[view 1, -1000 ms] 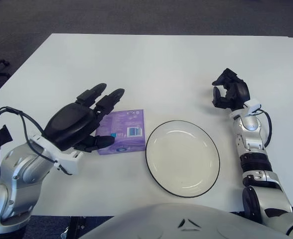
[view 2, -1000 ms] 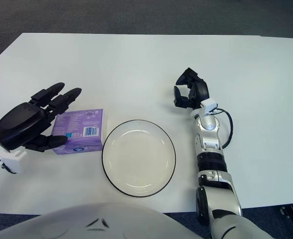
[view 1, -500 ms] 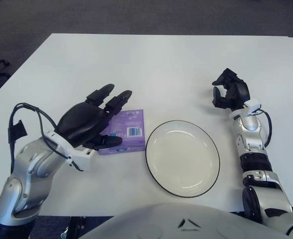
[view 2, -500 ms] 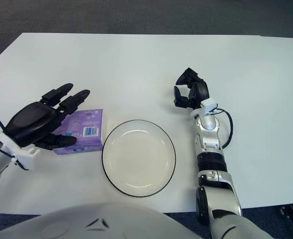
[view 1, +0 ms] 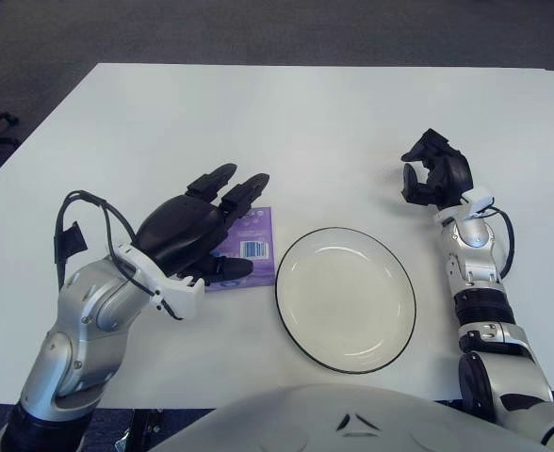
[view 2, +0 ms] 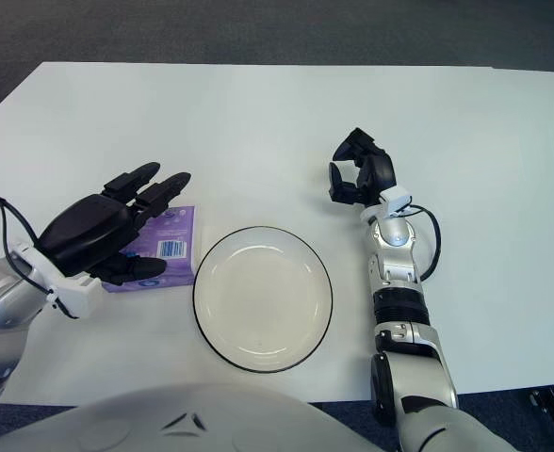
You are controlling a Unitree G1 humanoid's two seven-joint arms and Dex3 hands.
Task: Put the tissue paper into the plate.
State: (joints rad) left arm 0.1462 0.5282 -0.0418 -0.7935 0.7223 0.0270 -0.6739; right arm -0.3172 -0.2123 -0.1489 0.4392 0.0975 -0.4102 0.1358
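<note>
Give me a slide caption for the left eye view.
Left hand open above the purple tissue pack beside the empty plate; right hand idle.

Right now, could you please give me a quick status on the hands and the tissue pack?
Left hand open over tissue pack, no grasp yet. Right hand parked, curled, right of plate. Plate empty, path clear.

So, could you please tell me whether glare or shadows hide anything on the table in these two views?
Left eye view: even, soft light; the plate shows only a faint sheen, and the left hand, not shadow, covers most of the tissue pack. Right eye view: the same; only a weak shadow under the right hand, nothing washed out.
</note>
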